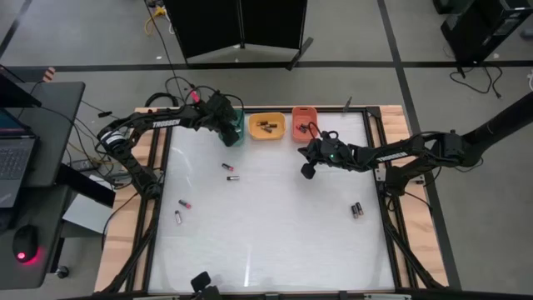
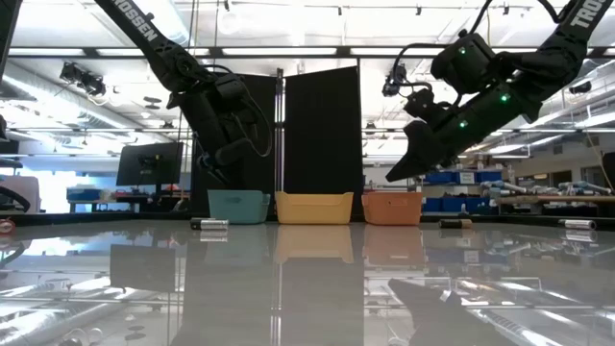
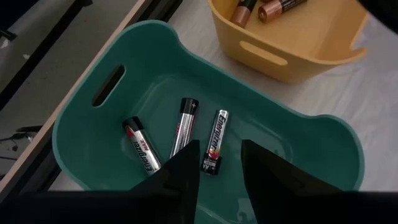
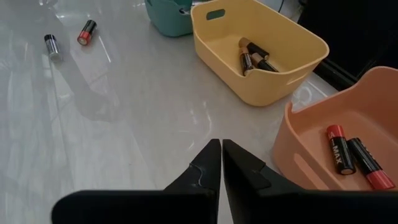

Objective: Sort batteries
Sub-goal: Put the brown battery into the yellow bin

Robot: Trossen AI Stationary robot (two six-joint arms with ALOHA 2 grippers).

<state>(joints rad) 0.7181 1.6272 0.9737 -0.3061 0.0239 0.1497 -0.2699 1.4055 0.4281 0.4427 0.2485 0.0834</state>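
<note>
Three batteries (image 3: 180, 134) are seen lying in the green tray (image 3: 112, 87), a few in the orange tray (image 4: 292, 37) and two in the red tray (image 4: 311, 155), while six loose batteries (image 1: 229, 172) are still spread on the bench (image 1: 275, 225), so the sorting is judged about half done. The left gripper (image 3: 214, 165) is held over the green tray with its jaws narrowly apart and empty, and the right gripper (image 4: 221, 163) is held above the bench just beside the red tray, jaws closed on nothing. The loose ones are too small for their kind to be told.
</note>
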